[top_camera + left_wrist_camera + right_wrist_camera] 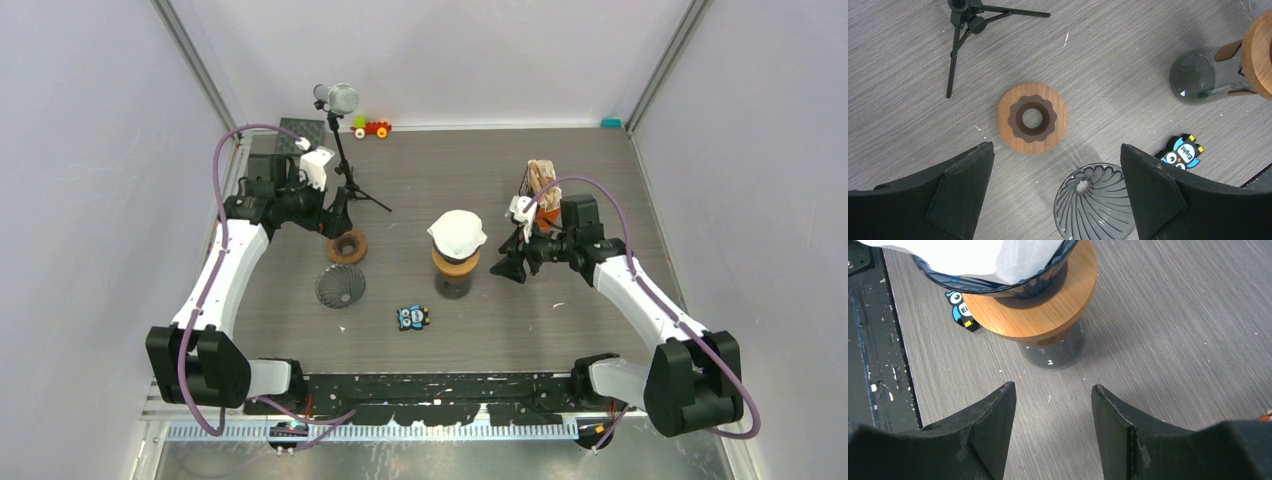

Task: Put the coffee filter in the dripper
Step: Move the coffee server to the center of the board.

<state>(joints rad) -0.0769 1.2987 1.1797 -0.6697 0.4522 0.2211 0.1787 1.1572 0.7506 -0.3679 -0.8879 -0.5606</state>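
Observation:
A white coffee filter [458, 231] [973, 252] sits inside a blue-grey glass dripper [1038, 277]. The dripper rests on a wooden collar [1048, 315] on top of a dark glass carafe [455, 283] [1053, 352] at the table's middle. Just right of the carafe, low over the table, my right gripper [510, 262] [1053, 387] is open with only bare table between its fingers. My left gripper [335, 222] [1057, 147] hangs wide open and holds nothing, over a wooden ring [347, 246] [1032, 118] and a ribbed glass cone [340, 286] [1095, 202].
A small owl toy [412, 317] [1183, 151] lies in front of the carafe. A microphone on a tripod [340, 100] stands at the back left. A rack of brown filters [543, 185] stands behind my right arm. A toy car [372, 127] sits by the back wall.

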